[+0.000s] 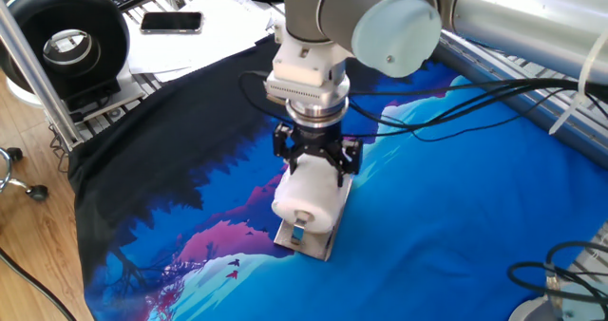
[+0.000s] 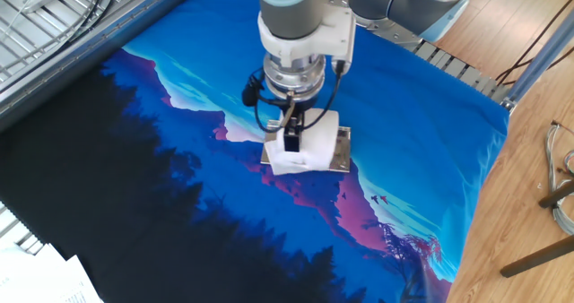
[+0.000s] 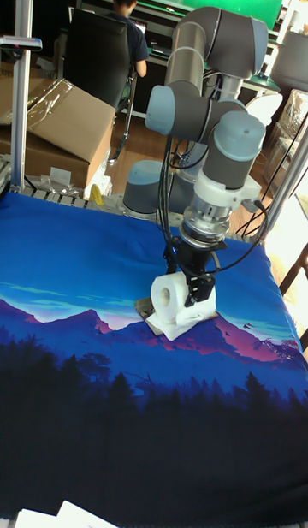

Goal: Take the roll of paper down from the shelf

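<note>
The worktop (image 1: 494,217) wears a blue mountain-print cloth. The arm (image 3: 201,109) reaches straight down at its middle, the claw (image 1: 316,165) clamped on the roll of paper (image 1: 309,199), which lies on its side over the shelf (image 2: 342,151). The tall view and one fixed view show the roll's hollow core; the shelf's blue piece shows in just one fixed view, and the roll hides most of the plate

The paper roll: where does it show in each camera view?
One fixed view: roll at centre, under the gripper.
Other fixed view: roll just above centre.
Tall fixed view: roll at mid-height, centre.
Shared landmark: the shelf beneath the roll.
</note>
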Available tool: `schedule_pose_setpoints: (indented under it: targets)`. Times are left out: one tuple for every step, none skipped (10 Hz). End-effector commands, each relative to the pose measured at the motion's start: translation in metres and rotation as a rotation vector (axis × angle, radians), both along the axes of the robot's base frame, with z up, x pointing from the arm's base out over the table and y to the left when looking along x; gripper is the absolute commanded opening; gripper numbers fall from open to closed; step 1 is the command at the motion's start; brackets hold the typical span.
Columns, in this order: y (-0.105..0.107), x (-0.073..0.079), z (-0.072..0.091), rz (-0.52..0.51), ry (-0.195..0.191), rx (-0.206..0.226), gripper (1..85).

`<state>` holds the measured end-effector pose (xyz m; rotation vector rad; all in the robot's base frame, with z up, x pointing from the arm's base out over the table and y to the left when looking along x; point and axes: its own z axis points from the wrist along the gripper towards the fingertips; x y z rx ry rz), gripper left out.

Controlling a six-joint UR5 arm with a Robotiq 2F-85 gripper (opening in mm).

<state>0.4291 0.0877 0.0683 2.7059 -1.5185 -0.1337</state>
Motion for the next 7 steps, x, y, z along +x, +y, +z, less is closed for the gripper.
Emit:
schedule_pose_setpoints:
  targets:
    - [-0.025,0.008,-0.005,0.027,-0.02,0.009,76.3]
    - [-0.037,0.011,-0.006,0.036,-0.029,0.004,76.3]
    - [-0.05,0.015,-0.006,0.05,-0.042,-0.005,76.7]
    - [-0.063,0.018,-0.005,0.059,-0.052,-0.017,77.3]
    - [-0.077,0.02,-0.003,0.067,-0.055,-0.035,77.3]
    - [-0.088,0.024,0.001,0.077,-0.065,-0.047,77.3]
    - [-0.098,0.028,0.004,0.082,-0.077,-0.059,77.7]
